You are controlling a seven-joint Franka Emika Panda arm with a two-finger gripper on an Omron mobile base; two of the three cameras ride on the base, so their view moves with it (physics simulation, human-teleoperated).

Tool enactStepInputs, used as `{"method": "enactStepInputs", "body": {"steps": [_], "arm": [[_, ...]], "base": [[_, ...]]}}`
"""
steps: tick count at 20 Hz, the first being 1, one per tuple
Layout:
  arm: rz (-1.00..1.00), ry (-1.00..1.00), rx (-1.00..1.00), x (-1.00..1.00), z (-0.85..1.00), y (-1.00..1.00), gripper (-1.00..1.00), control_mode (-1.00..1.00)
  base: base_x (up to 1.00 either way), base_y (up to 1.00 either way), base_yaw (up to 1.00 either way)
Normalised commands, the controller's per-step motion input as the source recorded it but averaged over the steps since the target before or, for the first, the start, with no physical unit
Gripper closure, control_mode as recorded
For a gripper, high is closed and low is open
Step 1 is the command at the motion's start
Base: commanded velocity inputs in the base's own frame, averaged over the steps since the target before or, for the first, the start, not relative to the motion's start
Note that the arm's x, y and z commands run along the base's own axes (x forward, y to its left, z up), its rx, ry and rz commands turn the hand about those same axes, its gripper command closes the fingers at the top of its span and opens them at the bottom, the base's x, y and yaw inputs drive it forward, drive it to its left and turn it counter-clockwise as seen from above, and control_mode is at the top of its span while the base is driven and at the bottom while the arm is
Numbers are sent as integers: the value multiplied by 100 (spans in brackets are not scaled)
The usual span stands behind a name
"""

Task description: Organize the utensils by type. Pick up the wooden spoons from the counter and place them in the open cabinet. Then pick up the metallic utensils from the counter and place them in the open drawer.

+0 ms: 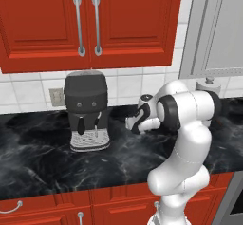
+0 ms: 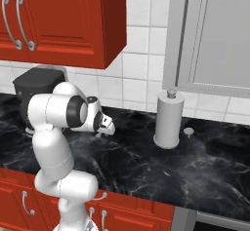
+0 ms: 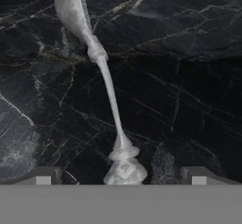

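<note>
A silver-grey metallic utensil (image 3: 109,95) lies flat on the glossy black counter (image 3: 189,76). Its bowl points to the top of the hand view and its knobbed handle end sits between my fingertips (image 3: 43,176). My gripper (image 3: 120,176) hovers open just above that end, with nothing held. From the base, the gripper (image 1: 132,123) (image 2: 106,126) points down at the counter (image 1: 38,157), right of the coffee machine. A small wooden spoon (image 2: 188,136) rests beside the paper towel roll. The open cabinet and the open drawer are out of view.
A black coffee machine (image 1: 88,110) (image 2: 36,86) stands on the counter just left of the gripper. A paper towel roll (image 2: 168,118) stands to the right by the tiled wall. Closed red upper cabinets (image 1: 85,24) hang overhead, and a grey panel (image 2: 215,35) rises at the right.
</note>
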Motion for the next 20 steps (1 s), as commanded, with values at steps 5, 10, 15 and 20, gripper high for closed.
{"method": "enactStepInputs", "body": {"steps": [5,10,15,20], "arm": [[-8,0,0,2,-31,0,100,-100],[-6,0,0,-19,-30,1,100,-100],[0,0,0,-34,-37,9,100,-100],[0,0,0,-36,-17,3,100,-100]], "base": [[0,0,0],[0,0,0],[0,0,0],[0,0,0]]}}
